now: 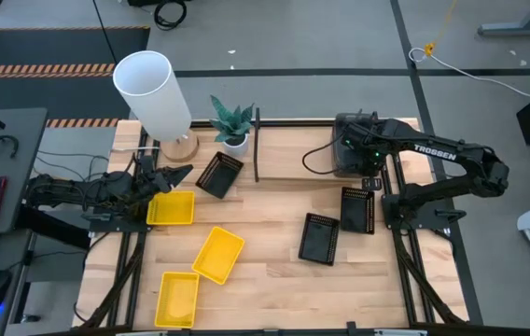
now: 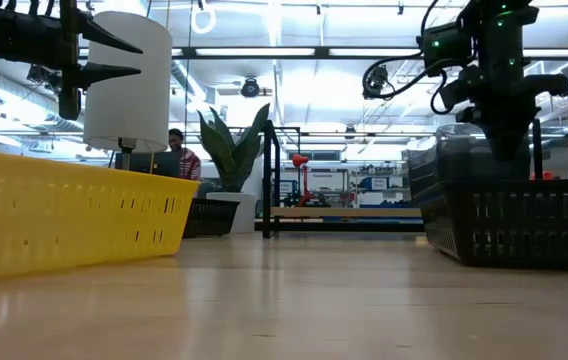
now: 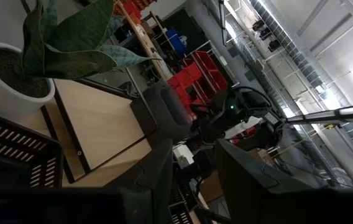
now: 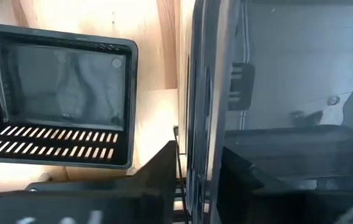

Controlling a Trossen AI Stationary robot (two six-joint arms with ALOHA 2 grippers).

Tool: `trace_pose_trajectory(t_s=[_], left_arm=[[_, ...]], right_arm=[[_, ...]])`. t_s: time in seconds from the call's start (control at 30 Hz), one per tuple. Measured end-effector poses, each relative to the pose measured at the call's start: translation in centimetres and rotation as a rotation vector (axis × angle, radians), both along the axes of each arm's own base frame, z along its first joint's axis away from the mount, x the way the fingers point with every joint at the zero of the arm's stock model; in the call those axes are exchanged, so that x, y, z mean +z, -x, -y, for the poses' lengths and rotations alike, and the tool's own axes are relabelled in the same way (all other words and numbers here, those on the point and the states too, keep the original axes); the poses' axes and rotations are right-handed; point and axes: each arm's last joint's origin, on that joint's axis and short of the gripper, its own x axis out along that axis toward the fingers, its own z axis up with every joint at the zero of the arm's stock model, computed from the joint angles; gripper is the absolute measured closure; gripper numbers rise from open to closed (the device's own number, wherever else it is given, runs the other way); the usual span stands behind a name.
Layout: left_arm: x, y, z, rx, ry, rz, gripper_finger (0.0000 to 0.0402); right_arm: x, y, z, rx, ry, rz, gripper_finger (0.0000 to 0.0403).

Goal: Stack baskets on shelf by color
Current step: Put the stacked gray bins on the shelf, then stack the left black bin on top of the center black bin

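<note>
Right gripper (image 4: 192,180) jaws astride the grey basket (image 4: 276,93) rim (slightly parted), perforated black basket (image 4: 58,93) just beside.

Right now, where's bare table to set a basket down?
Free: the near right corner, in front of the two black baskets; also the strip between the middle yellow basket and those. Crowded: far left, around the lamp shade, plant, left gripper and a third black basket.
</note>
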Motion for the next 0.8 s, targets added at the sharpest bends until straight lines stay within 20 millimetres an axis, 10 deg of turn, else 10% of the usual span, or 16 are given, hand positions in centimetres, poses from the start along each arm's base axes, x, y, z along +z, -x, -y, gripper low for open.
trace_pose_trajectory(t_s=[0.8], left_arm=[[0.0,0.0,0.0,0.0,-0.001,-0.003,0.0272]], right_arm=[[5.6,-2.1,-1.2,-0.054,0.077,0.195,0.0167]])
